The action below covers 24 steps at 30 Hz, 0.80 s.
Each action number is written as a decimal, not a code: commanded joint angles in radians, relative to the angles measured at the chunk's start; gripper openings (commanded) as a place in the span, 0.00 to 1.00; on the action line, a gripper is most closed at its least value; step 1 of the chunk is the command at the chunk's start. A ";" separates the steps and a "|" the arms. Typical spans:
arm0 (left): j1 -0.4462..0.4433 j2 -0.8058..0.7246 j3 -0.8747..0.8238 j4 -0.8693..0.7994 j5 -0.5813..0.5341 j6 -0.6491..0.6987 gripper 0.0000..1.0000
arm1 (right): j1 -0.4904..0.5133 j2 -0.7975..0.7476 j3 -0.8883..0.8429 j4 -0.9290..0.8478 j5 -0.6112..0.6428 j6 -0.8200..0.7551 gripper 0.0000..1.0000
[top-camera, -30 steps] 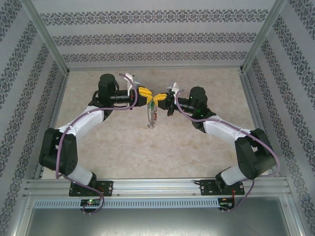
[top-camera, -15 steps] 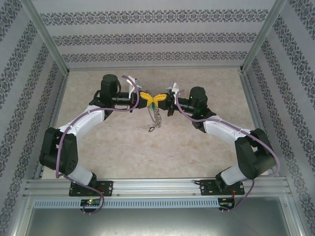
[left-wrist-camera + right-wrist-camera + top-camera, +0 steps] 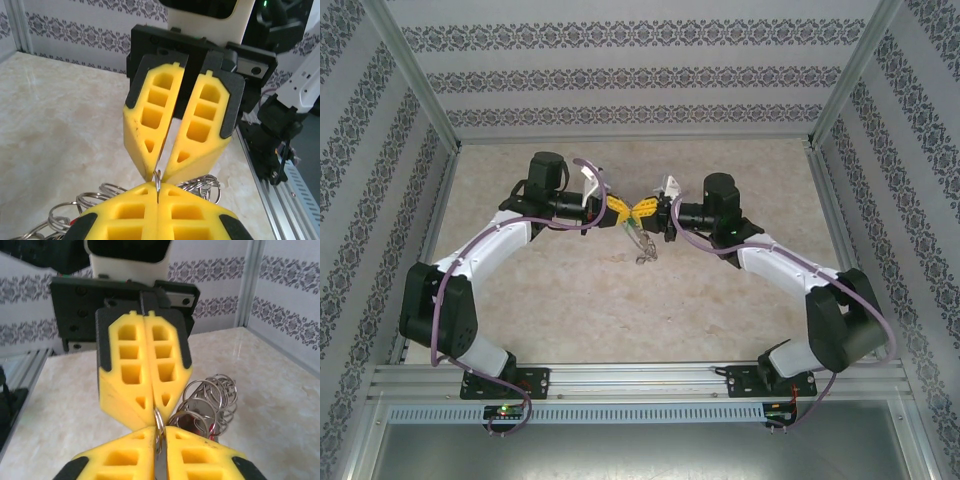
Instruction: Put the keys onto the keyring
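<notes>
The left gripper (image 3: 149, 407) is clamped on a thin wire loop of the keyring (image 3: 207, 395), which hangs above the table (image 3: 570, 290) between the two. The right gripper (image 3: 161, 434) is letting go of the same loop, tip to tip. Light, stiff, slippery wire, I judge: hold it on bare loop, right at the tips.

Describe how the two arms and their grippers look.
The left arm and right arm have white shells between bulky black joints, with a purple cable trailing along each. The left gripper and right gripper carry yellow wedge-shaped fingers with rectangular cut-out pockets, black side plates and a black mounting block.
</notes>
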 commanded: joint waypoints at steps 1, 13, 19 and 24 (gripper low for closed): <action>-0.008 -0.033 0.054 -0.144 0.012 0.158 0.00 | -0.031 -0.060 0.035 -0.186 -0.074 -0.178 0.16; -0.054 -0.002 0.123 -0.334 -0.063 0.326 0.00 | -0.041 -0.021 0.207 -0.684 -0.099 -0.549 0.32; -0.076 0.016 0.155 -0.399 -0.094 0.377 0.00 | -0.017 0.020 0.261 -0.745 -0.088 -0.591 0.32; -0.107 0.036 0.181 -0.453 -0.146 0.426 0.00 | 0.004 0.049 0.289 -0.738 -0.062 -0.578 0.30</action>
